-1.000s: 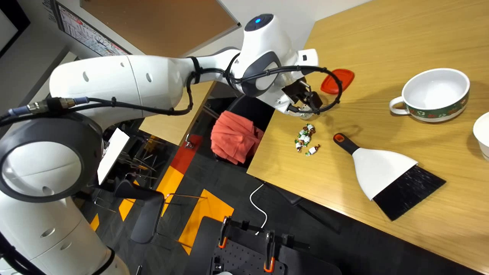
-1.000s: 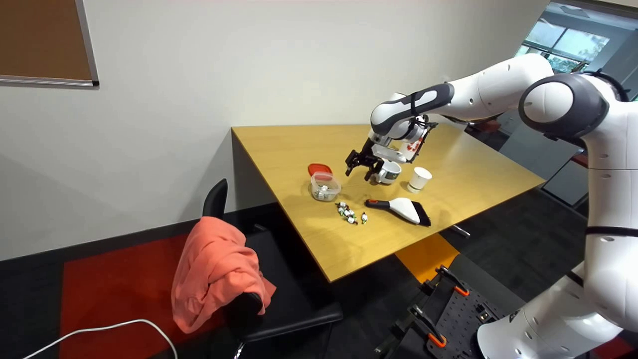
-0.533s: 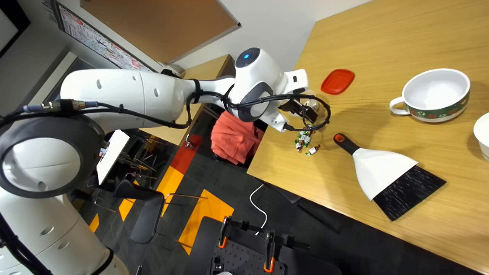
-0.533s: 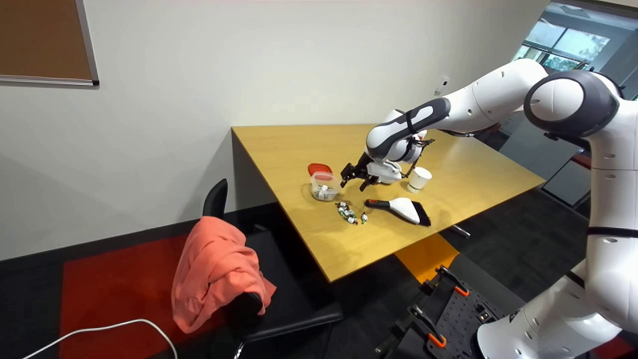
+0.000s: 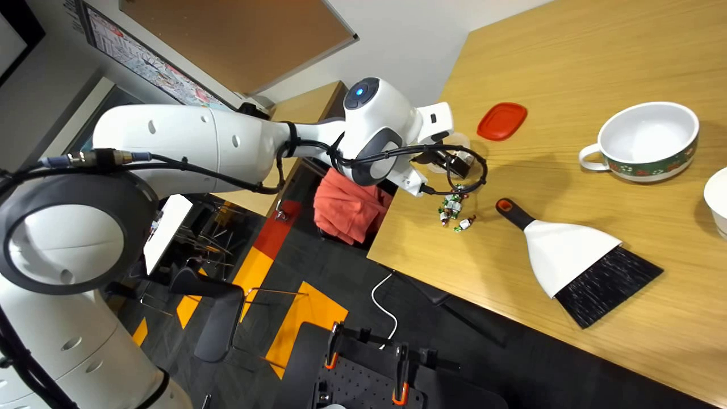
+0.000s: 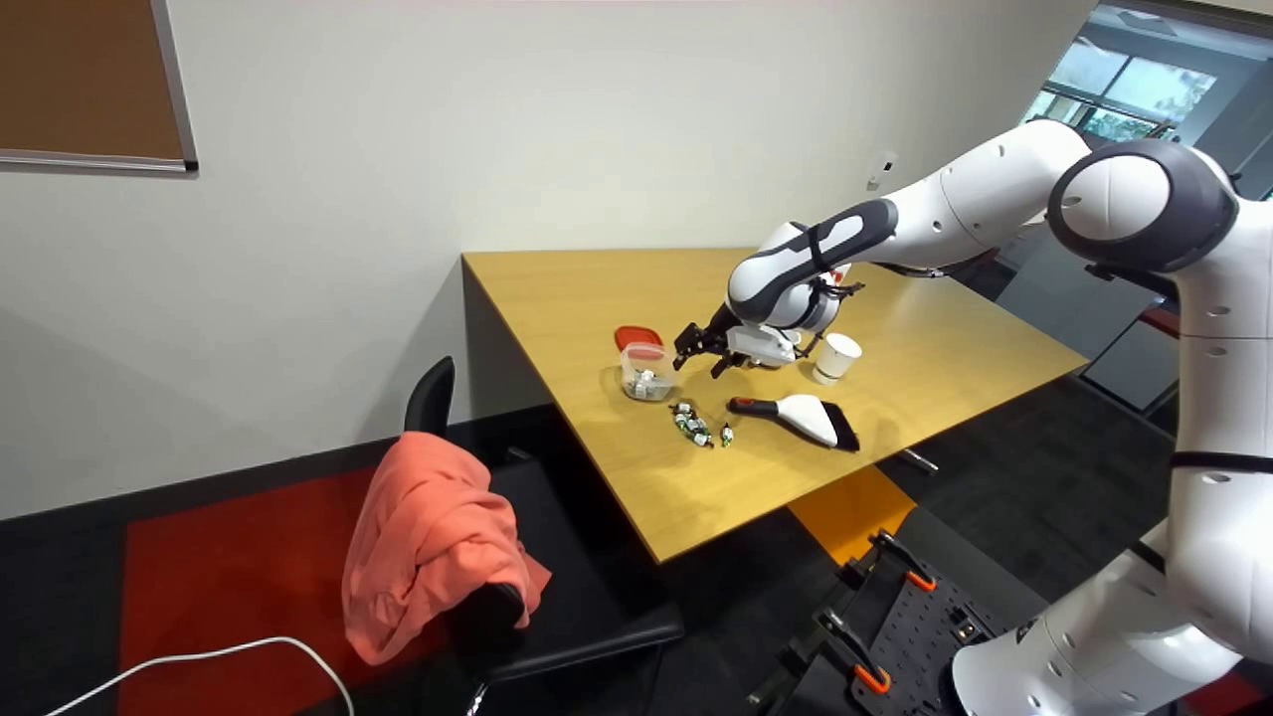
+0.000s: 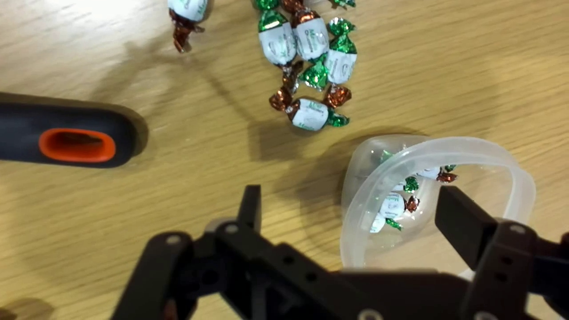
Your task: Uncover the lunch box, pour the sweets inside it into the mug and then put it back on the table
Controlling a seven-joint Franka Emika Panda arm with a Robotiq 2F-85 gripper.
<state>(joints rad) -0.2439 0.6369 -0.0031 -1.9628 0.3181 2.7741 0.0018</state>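
Your gripper point(image 7: 353, 204) holds nothing, its fingers point(image 7: 462, 226) spread. The uncovered lunch box point(image 7: 466, 149), squarish, no clear long axis, stands just beyond their tips, set toward one finger: in the wrist view that finger overlaps its mouth, the other does not, so a descent probably straddles its near side. Your arm point(image 6: 995, 189) reaches out, gripper slanting down.

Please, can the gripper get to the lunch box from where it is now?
Probably yes. The gripper is open and close to the lunch box, the lid is off, and nothing visible blocks the way; it would likely need to come lower first.
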